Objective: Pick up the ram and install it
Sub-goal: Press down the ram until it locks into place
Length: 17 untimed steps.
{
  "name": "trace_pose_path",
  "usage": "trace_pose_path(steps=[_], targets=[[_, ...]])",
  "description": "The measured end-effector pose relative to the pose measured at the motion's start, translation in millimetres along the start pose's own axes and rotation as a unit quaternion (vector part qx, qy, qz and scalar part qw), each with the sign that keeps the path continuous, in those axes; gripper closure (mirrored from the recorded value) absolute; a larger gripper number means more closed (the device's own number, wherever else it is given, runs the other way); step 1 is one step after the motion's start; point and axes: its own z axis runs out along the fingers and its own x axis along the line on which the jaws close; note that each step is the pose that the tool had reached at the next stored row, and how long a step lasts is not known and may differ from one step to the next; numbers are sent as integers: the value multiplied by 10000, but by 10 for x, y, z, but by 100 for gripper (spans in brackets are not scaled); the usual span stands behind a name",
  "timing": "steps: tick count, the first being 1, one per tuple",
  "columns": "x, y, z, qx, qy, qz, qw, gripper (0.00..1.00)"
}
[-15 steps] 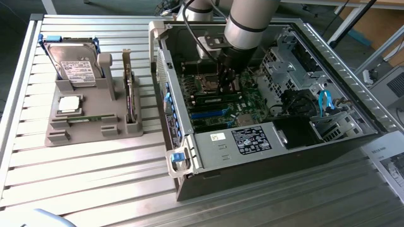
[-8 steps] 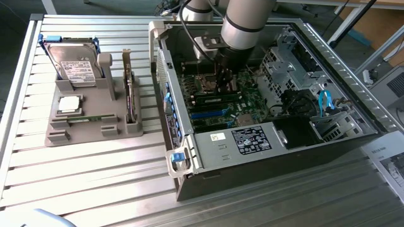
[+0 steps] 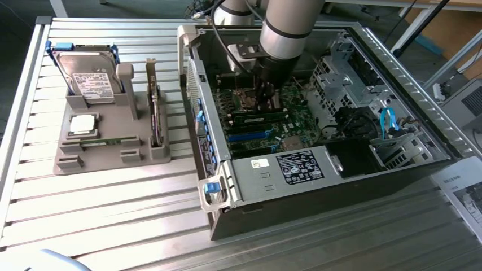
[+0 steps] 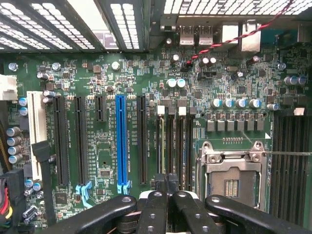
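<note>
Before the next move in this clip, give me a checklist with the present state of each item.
1. Hand is inside the open case, over the motherboard: ok.
2. Ram held in the hand: no.
3. Grey holder outside the case has given up its ram: no. A thin green strip lies flat in it.
4. Slots with white clips lie just in front of the hand: ok.
5. Those slots are empty: no.
6. Red-and-black cable is clear of the slots: ok, it runs along the board's far edge.
</note>
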Motion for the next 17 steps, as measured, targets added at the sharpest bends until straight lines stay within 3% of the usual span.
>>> trace_pose_path(steps=[12, 17], targets=[[2, 217, -9, 141, -2, -5, 9999, 90], [2, 283, -12, 177, -1, -7, 9998, 90]])
